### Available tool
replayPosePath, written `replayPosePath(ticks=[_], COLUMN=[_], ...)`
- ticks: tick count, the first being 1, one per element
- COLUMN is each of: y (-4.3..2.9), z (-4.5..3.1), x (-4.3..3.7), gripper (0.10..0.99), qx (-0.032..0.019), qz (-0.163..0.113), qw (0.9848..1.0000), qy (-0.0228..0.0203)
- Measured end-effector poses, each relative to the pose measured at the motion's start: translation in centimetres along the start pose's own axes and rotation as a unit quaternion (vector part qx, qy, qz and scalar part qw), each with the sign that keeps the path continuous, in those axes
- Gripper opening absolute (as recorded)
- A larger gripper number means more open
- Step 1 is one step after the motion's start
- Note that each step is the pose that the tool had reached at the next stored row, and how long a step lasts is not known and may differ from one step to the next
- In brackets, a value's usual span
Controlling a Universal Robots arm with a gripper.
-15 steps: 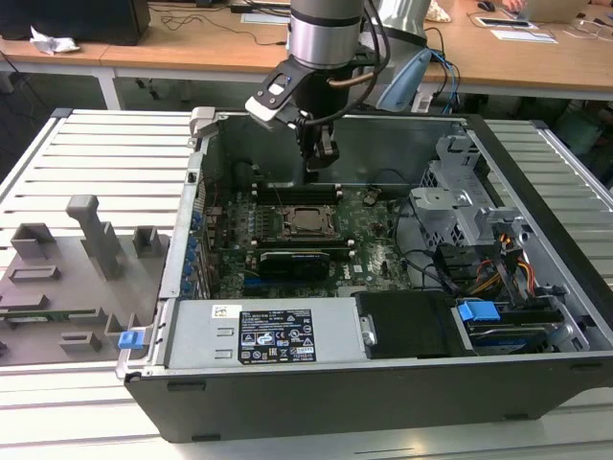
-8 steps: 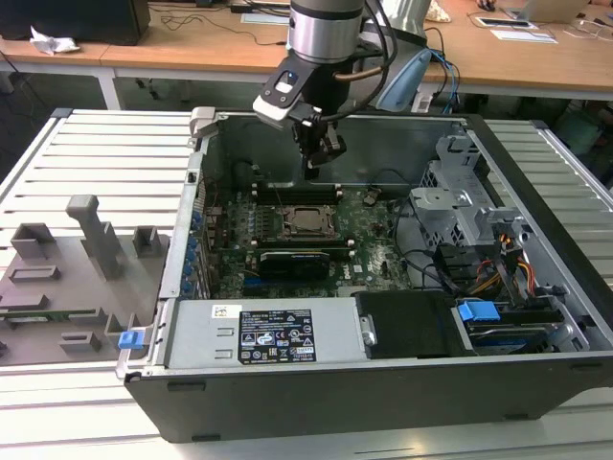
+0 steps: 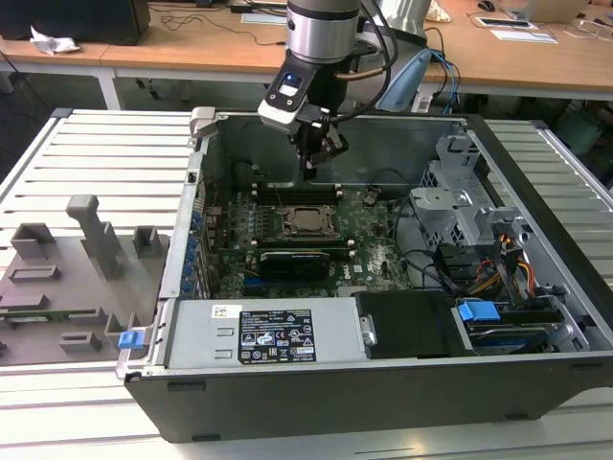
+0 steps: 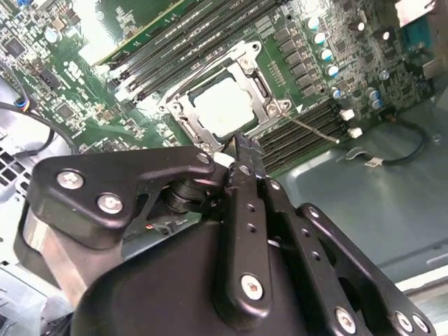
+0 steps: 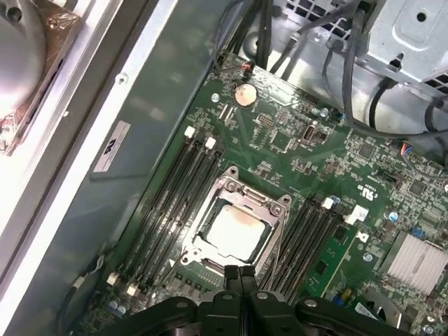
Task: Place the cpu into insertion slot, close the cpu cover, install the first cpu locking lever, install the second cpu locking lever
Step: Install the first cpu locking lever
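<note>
Gripper [image 3: 307,165] is hanging upper centre in the exterior view. Its claw is pinching together on nothing, clear of case walls [image 3: 412,144] and above cpu cover [image 4: 183,112], which is framing cpu [image 5: 234,231].

You have a pale slatted metal bench [image 3: 105,144] across the lower and left parts of the exterior view. Behind it, along the top of the frame, you see light wooden desks [image 3: 192,53], with a crumpled white paper [image 3: 53,41] at upper left and flat sheets [image 3: 522,35] at upper right.
</note>
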State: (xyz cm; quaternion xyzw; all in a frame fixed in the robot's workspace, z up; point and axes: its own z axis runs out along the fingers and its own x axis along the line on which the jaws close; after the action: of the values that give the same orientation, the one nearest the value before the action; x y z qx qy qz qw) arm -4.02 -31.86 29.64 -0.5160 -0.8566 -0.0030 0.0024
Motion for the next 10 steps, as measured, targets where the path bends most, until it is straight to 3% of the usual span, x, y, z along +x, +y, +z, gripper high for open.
replayPosePath(ticks=[5,10], y=[-0.10,-0.15], z=[0.00,0.00], x=[0.05,0.07], gripper=[0.106,0.106], qx=[0.0001,0.0004], qz=[-0.020,-0.052], qw=[0.9998,0.9987], qy=[0.0001,0.0002])
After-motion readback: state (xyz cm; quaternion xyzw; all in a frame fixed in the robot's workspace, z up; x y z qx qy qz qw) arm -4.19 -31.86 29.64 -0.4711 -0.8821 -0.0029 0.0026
